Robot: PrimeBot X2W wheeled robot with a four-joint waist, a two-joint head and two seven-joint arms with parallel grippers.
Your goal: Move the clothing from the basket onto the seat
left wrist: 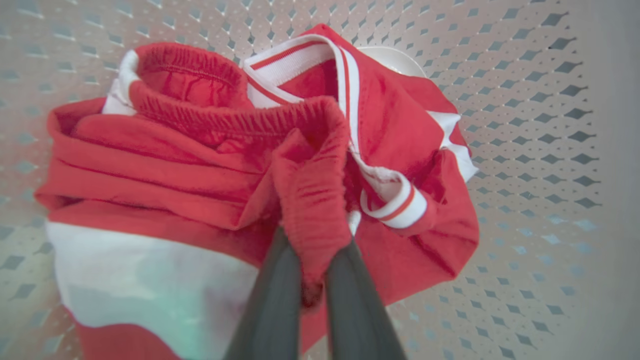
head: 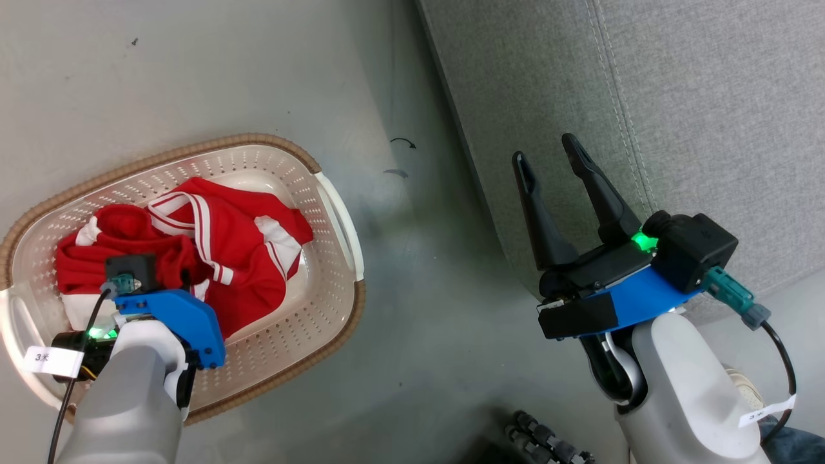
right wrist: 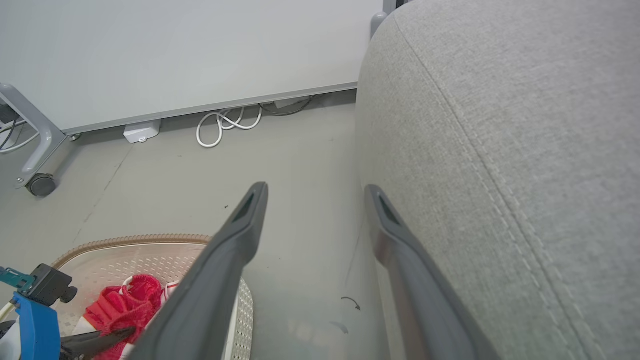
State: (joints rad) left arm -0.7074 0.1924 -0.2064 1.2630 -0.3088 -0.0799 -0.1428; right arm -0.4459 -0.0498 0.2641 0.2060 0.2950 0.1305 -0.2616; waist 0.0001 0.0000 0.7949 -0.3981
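The left tool [left wrist: 313,240] pinched the red shorts' waistband [left wrist: 310,185] in the basket [head: 335,212] for lifting; the right tool [head: 546,149] hung open beside the sofa seat [head: 709,96].

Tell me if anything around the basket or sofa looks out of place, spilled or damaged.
Nothing is spilled or damaged. The clothing lies crumpled inside the basket, the jaws of the left gripper pinching a red fold. Two dark marks on the floor between basket and seat stand out.

Crumpled red, white-striped clothing [head: 238,258] lies in the cream basket [head: 322,303] near the grey seat [head: 677,96].
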